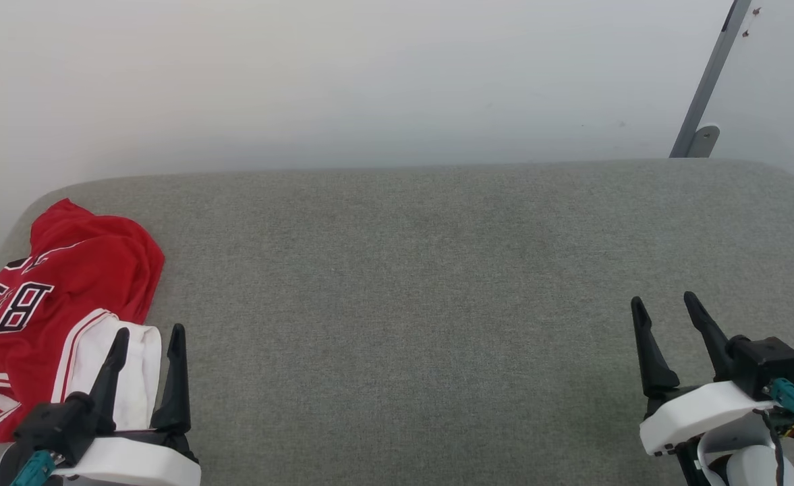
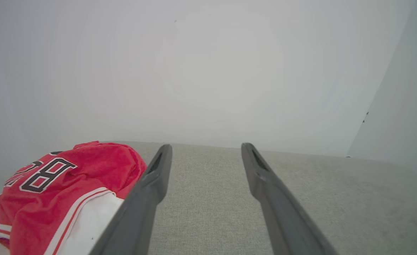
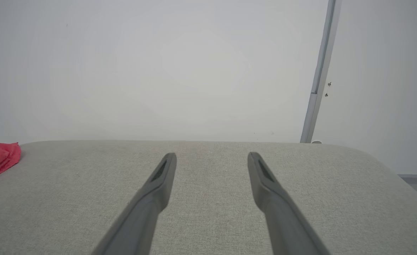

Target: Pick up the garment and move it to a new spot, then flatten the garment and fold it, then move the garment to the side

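I am holding my left gripper (image 1: 150, 329) wide open and empty, its fingers pointing across the near left of the grey fabric-covered desk (image 1: 403, 290). The red jersey shirt (image 1: 66, 290), with its white sleeve, striped trim and black white-outlined lettering, is lying crumpled at the desk's left end, just beside this gripper on its left. My left finger is overlapping the white sleeve in the head view, and I cannot tell whether it is touching. My right gripper (image 1: 663, 298) is hovering equally wide and empty at the near right, well apart from the shirt.
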